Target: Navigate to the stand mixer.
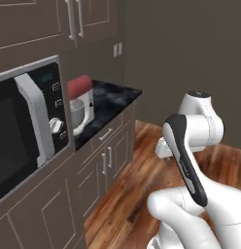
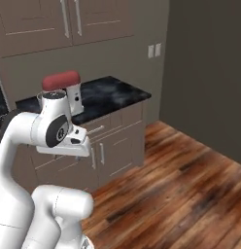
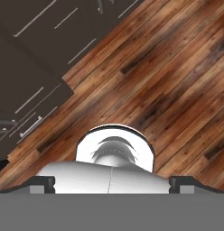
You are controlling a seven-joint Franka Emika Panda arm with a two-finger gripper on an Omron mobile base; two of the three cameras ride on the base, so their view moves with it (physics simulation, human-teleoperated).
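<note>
Red-headed and white-bodied, the stand mixer (image 1: 79, 104) stands on the black stone surface (image 1: 115, 96), just past the microwave (image 1: 25, 129) that sits nearer to me on the left. In the right base view I see the mixer (image 2: 64, 89) partly behind my folded arm. I judge the drive nearly done; to finish well I would roll the base forward along the cabinet fronts (image 1: 109, 155) and stop square to the mixer, keeping the arm tucked. Open wooden floor (image 2: 180, 185) lies to the right, and the far wall (image 2: 210, 73) closes the room just past the surface's end. Of the pincer, I can tell that it is spread open.
</note>
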